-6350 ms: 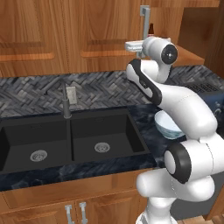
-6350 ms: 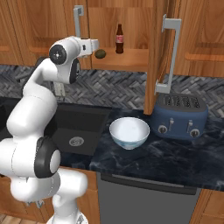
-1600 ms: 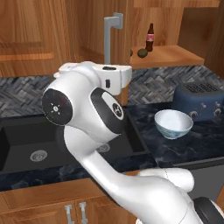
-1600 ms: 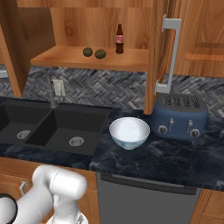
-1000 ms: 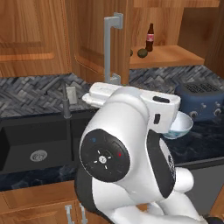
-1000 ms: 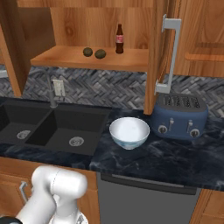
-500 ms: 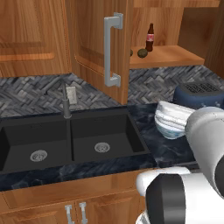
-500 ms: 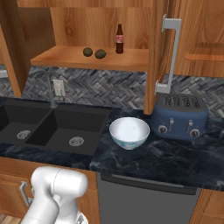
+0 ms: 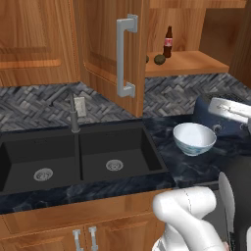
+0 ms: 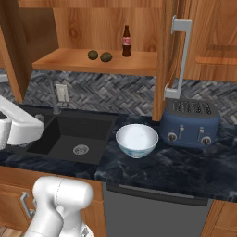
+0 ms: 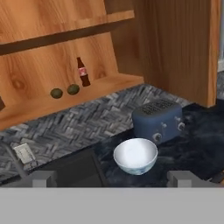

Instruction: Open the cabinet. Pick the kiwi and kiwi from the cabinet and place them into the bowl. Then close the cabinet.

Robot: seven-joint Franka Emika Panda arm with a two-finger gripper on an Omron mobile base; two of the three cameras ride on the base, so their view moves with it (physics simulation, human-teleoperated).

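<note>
The cabinet (image 10: 171, 55) stands open, both panelled doors swung outward, and the two kiwis (image 10: 99, 56) lie side by side on its shelf, just beside a cola bottle (image 10: 126, 41); neither fruit has been lifted. The bowl (image 10: 137, 140) sits empty on the dark stone counter (image 10: 185, 171), between the sink (image 10: 69, 134) and a blue toaster (image 10: 190, 121), well below the shelf. In the hand view the gripper (image 11: 112, 179) has its two tips set wide apart with nothing between them, and it looks toward the shelf from somewhat above and far back. Risks, as judged from this position: the reach to the shelf is long and forward, and the right-hand door with its bar handle (image 10: 178, 60) projects close to the likely path, so a wide swing could strike it and knock the door partly shut. The kiwis lie close together and are rounded; a closing jaw that lands off-centre could roll one toward the shelf edge or push it against its neighbour. The bottle stands upright near them and could topple if a finger passes on that side. On the return, a release made too high over the glossy bowl could bounce the fruit out toward the sink.
</note>
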